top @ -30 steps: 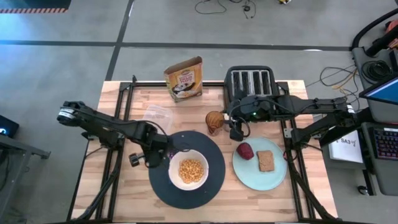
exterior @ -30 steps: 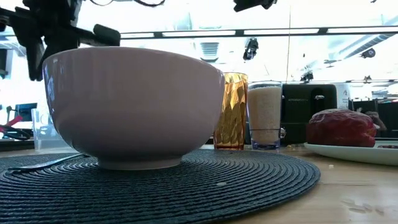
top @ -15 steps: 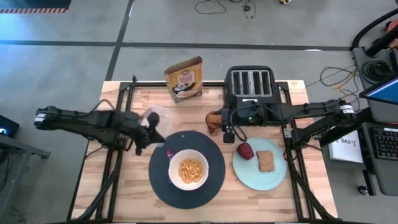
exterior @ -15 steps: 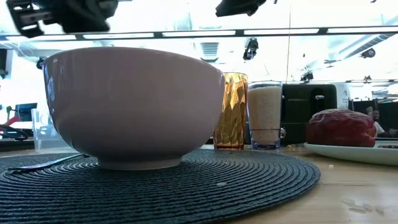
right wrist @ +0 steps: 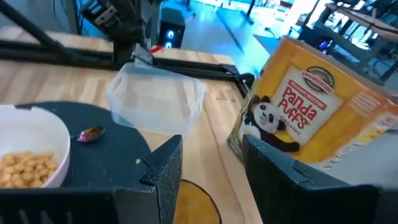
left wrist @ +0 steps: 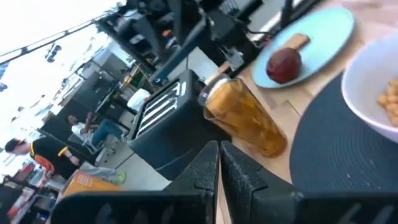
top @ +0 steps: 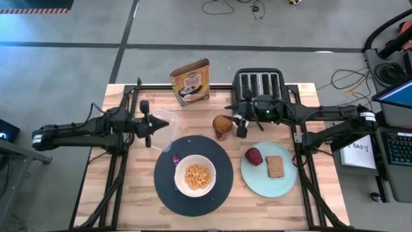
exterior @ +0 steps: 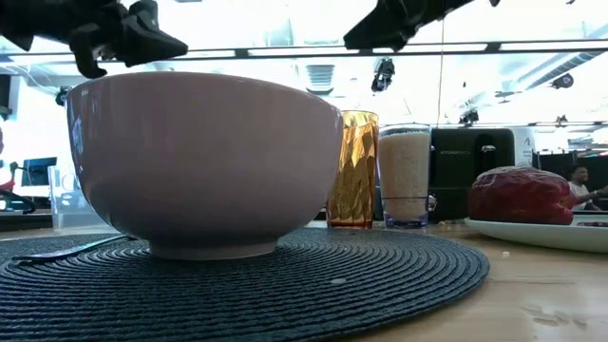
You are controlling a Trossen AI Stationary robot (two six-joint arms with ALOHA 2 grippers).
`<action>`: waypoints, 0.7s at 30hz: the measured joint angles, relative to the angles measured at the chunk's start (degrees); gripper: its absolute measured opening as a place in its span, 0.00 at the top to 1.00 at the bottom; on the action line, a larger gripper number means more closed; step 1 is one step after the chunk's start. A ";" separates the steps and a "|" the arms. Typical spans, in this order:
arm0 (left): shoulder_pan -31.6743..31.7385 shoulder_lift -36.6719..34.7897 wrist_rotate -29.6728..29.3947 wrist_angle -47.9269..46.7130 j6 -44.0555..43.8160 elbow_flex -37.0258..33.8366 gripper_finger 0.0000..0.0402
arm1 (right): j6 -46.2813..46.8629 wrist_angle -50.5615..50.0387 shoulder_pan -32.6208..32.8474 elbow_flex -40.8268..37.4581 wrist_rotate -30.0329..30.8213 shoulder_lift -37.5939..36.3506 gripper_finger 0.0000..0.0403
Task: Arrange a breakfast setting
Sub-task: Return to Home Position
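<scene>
A white bowl [top: 195, 175] of yellow cereal stands on the large black round plate [top: 165, 193]. A spoon [top: 172, 158] lies on that plate, left of the bowl. The pale green plate [top: 283, 183] carries the toast slice [top: 275, 165] and the dark red fruit [top: 254, 156]. The cereal box [top: 190, 81] stands upright at the far edge. My left gripper [top: 153, 124] [left wrist: 219, 146] is shut on nothing, held level above the table to the plate's far left. My right gripper [top: 235, 122] [right wrist: 211, 162] hangs open in the air beside an amber glass [top: 222, 124].
The black toaster [top: 259, 86] stands at the far edge under my right arm. A clear plastic container [top: 162, 121] sits below my left gripper. A glass of something white [exterior: 405, 176] stands beside the amber glass. Bare wood shows along the near edge.
My left gripper has drawn back from the spoon and bowl toward the table's far left, rising and tipping from pointing down to nearly level, still shut. My right gripper has sunk a little and tipped more level near the amber glass. Nothing on the table has moved.
</scene>
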 joint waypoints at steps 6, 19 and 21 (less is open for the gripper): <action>5.62 -0.66 2.85 1.79 -3.19 -0.47 1.00 | 2.21 7.25 -1.10 -7.15 -0.15 -4.77 0.61; 17.27 -1.78 17.85 2.46 -9.90 -0.83 1.00 | 2.39 13.32 -1.55 -17.54 -0.05 -14.88 0.61; 19.31 -2.40 19.68 2.47 -11.84 -0.73 1.00 | 2.78 14.18 -1.85 -19.17 -0.02 -16.79 0.61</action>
